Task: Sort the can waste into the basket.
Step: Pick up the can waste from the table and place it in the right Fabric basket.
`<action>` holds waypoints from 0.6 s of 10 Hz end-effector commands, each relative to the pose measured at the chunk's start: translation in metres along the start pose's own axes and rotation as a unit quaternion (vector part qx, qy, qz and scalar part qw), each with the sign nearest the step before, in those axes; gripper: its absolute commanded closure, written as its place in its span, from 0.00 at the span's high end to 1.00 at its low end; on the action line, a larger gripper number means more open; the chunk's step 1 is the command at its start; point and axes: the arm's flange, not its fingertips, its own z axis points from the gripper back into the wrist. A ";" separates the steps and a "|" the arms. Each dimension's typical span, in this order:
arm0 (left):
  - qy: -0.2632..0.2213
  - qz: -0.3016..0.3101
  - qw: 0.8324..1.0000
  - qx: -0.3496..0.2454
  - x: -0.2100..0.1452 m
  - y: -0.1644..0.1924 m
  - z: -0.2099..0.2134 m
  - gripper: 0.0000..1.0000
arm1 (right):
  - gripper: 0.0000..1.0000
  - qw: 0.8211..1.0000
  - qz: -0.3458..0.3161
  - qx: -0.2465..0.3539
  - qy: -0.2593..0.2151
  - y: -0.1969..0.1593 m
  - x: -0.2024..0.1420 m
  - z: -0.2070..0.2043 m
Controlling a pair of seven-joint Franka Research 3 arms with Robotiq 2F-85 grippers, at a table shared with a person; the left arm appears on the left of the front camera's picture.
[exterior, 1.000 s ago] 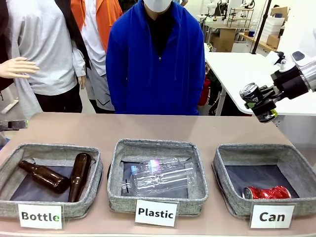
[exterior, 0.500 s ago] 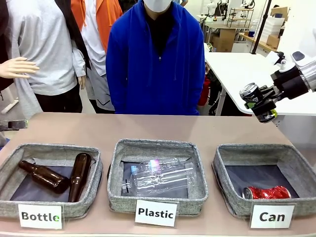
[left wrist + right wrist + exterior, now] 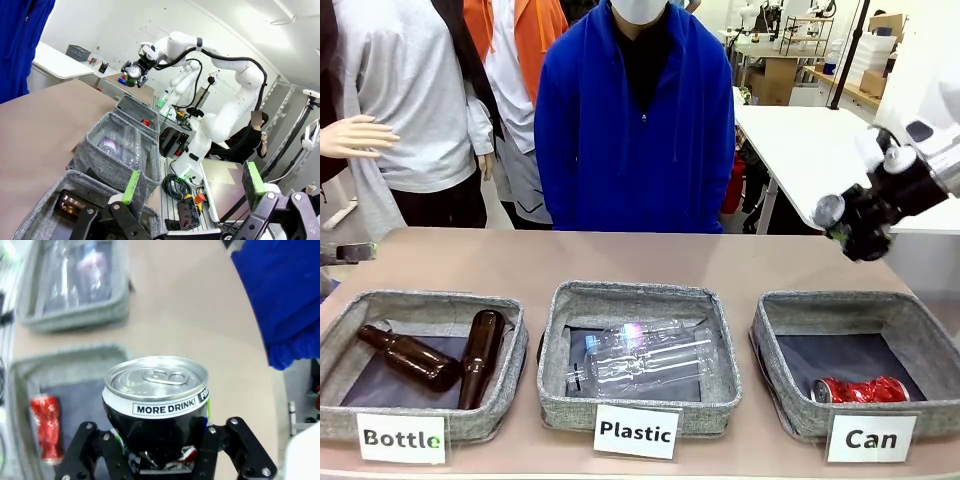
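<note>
The right gripper (image 3: 847,222) clamps a dark silver-topped can (image 3: 156,396) high above the "Can" basket (image 3: 780,385), where a crushed red can (image 3: 861,390) lies; the left gripper (image 3: 192,185) gapes empty.

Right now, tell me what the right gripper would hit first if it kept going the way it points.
Probably the bare table. The right gripper, shut on the dark can, points down past the Can basket, with the red can lying inside. Depth is hard to judge.
</note>
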 end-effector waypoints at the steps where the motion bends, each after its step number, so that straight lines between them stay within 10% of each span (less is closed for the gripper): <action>1: 0.000 0.002 1.000 0.004 0.001 -0.003 -0.002 1.00 | 0.00 0.998 0.043 -0.023 0.035 0.034 -0.014 -0.007; 6: 0.000 0.002 1.000 0.004 0.001 -0.003 -0.002 1.00 | 0.00 0.989 0.055 0.116 0.070 0.072 -0.019 -0.025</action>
